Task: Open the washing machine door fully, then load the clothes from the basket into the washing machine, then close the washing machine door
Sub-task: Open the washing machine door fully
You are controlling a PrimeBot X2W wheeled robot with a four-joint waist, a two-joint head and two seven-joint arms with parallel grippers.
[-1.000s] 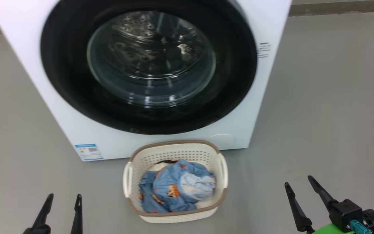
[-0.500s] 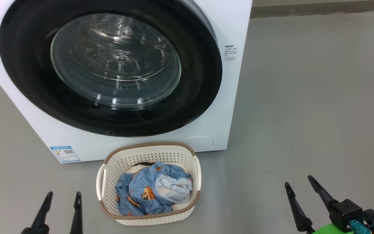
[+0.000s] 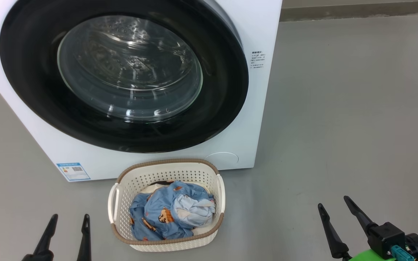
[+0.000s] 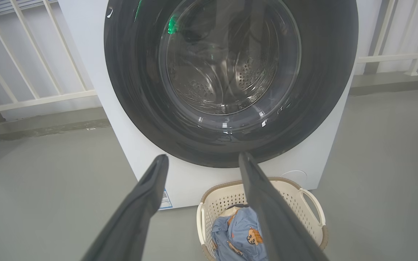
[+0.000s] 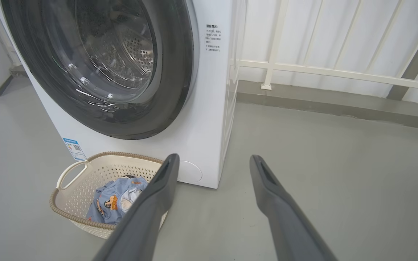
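Left gripper [image 3: 69,217] hangs spread and empty at lower left, right gripper [image 3: 333,202] likewise at lower right. Between them the basket [image 3: 167,162] cradles the clothes [image 3: 169,214], just before the washing machine [image 3: 263,29]; washing machine door [image 3: 227,90] sits shut.

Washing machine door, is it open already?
No, the washing machine door sits shut, flat against the front of the white washing machine.
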